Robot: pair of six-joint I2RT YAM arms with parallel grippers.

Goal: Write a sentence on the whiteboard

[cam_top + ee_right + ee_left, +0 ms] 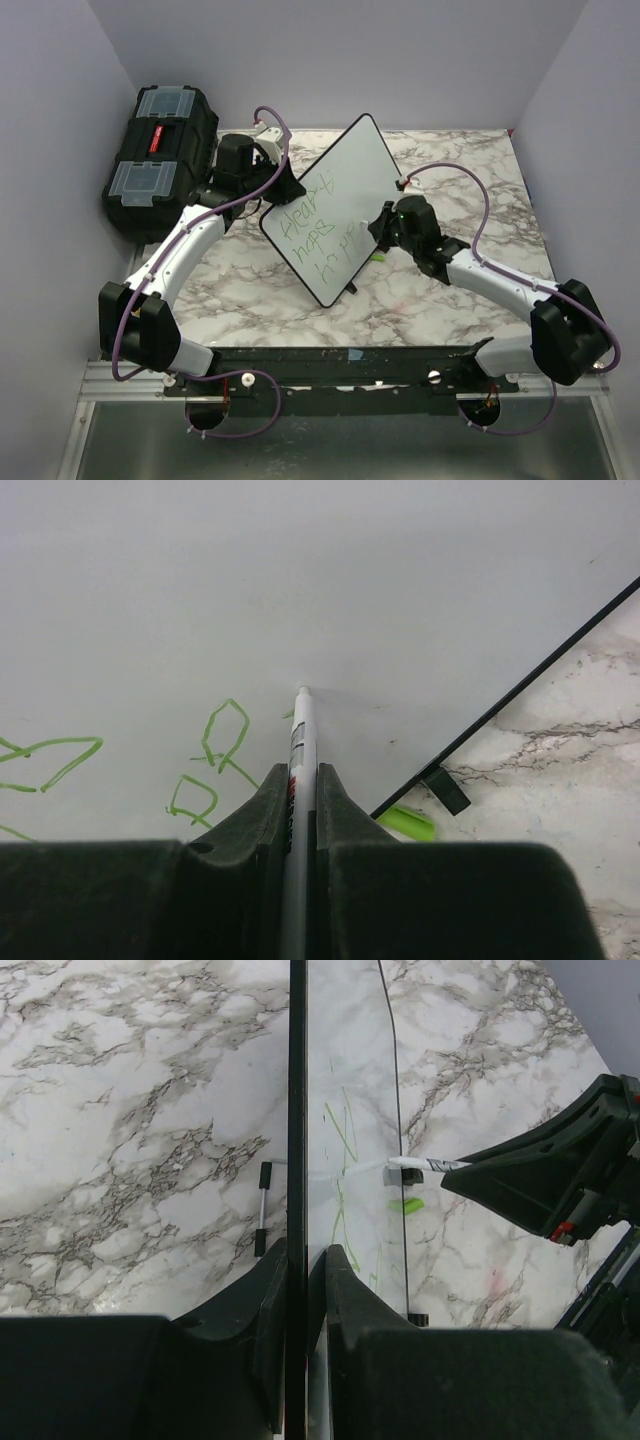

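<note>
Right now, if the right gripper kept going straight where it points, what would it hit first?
The whiteboard: the right gripper clamps a marker whose tip seems on or almost on its white face.

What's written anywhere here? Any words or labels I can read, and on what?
"Heart", roughly: top line of the sentence on the whiteboard.
"hops", perhaps: second line.
Third line: starts "hi", rest unreadable.
Red label on the toolbox: too small.
Print on the marker: blurred.
</note>
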